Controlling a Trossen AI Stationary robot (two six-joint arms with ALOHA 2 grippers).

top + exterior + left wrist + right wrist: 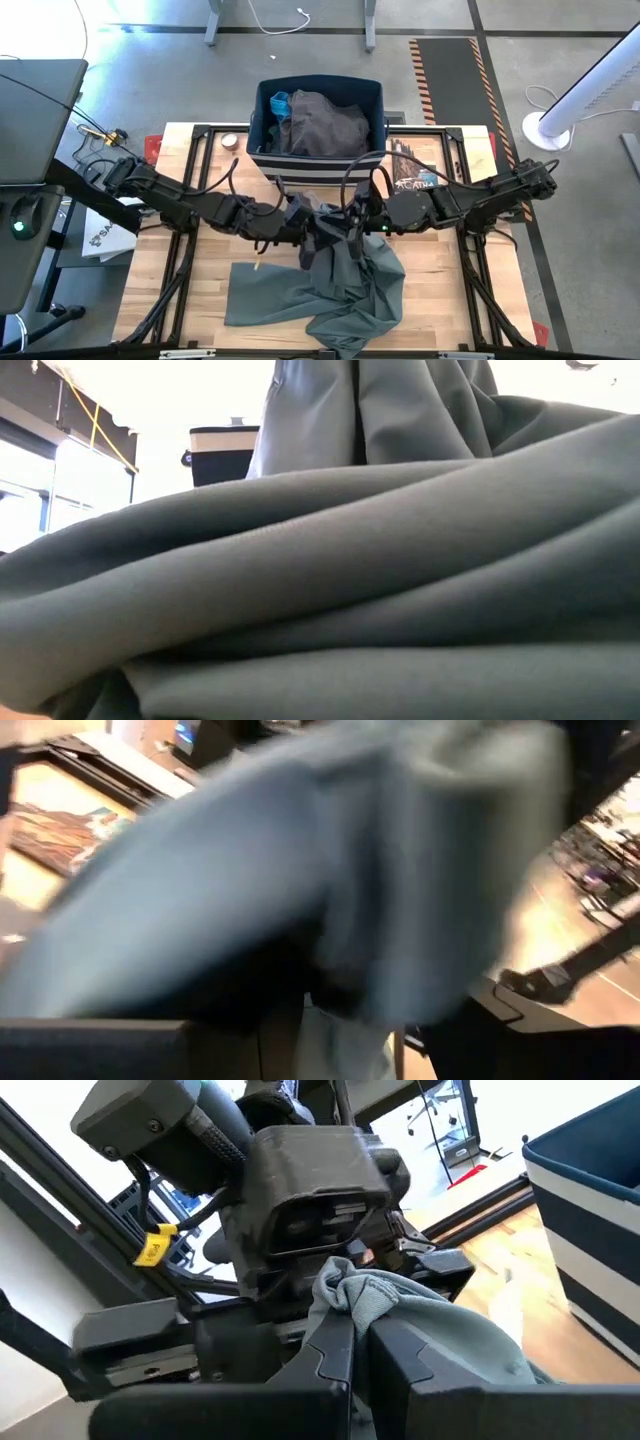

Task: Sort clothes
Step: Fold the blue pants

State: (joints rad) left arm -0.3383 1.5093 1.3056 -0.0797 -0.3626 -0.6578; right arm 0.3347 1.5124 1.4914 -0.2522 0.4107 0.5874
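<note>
Grey-green shirt [345, 285]: soft, crumpled, bunched top pinched in right gripper, both grippers meeting at table centre, left gripper [300, 222] part open. Rest hangs below them, spreads flat on table toward front edge, one flap out to left gripper's side. Deep folds fill low view.
Dark grey-brown trousers [322, 124]: heaped in bin beyond grippers. Blue piece [279, 101] beside them, same bin.

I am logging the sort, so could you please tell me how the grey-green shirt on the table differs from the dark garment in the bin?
The soft grey-green fabric shirt lies spread on the wooden table, gathered upward toward both end effectors; the dark grey-brown fabric garment sits bunched inside the navy striped bin. The shirt is lighter and greener, the binned garment darker and browner. Both are crumpled fabric.
</note>
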